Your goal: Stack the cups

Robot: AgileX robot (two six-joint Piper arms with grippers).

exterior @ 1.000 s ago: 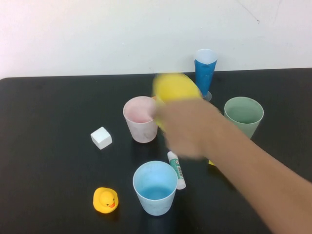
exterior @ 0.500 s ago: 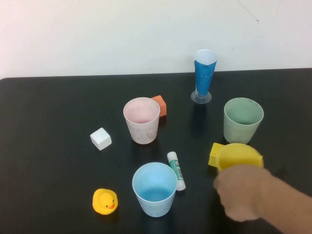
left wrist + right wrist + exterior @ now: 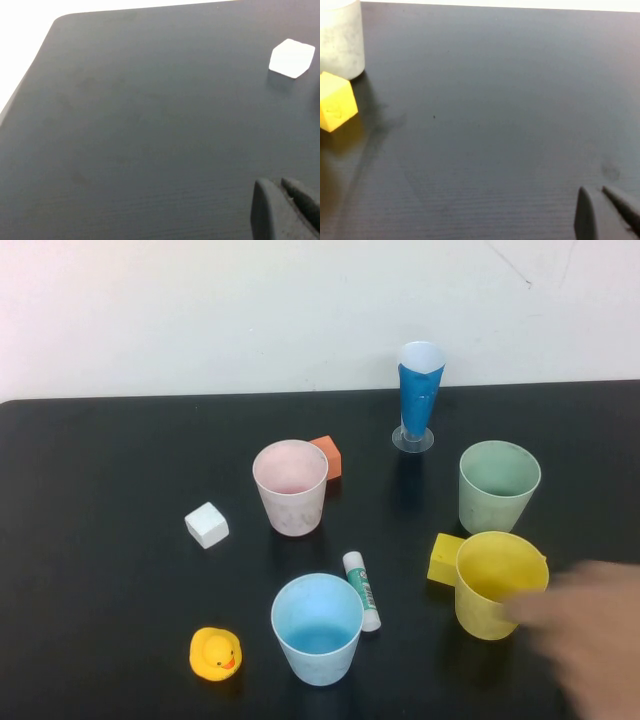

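Yellow cup [image 3: 497, 586] upright by hand [image 3: 590, 625]; left gripper [image 3: 285, 210], right gripper [image 3: 606, 212] parked.

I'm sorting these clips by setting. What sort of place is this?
Probably a lab tabletop set up for robot tests: a plain black table against a bare white wall, with props laid out such as the yellow cup, the rubber duck and the white cube.
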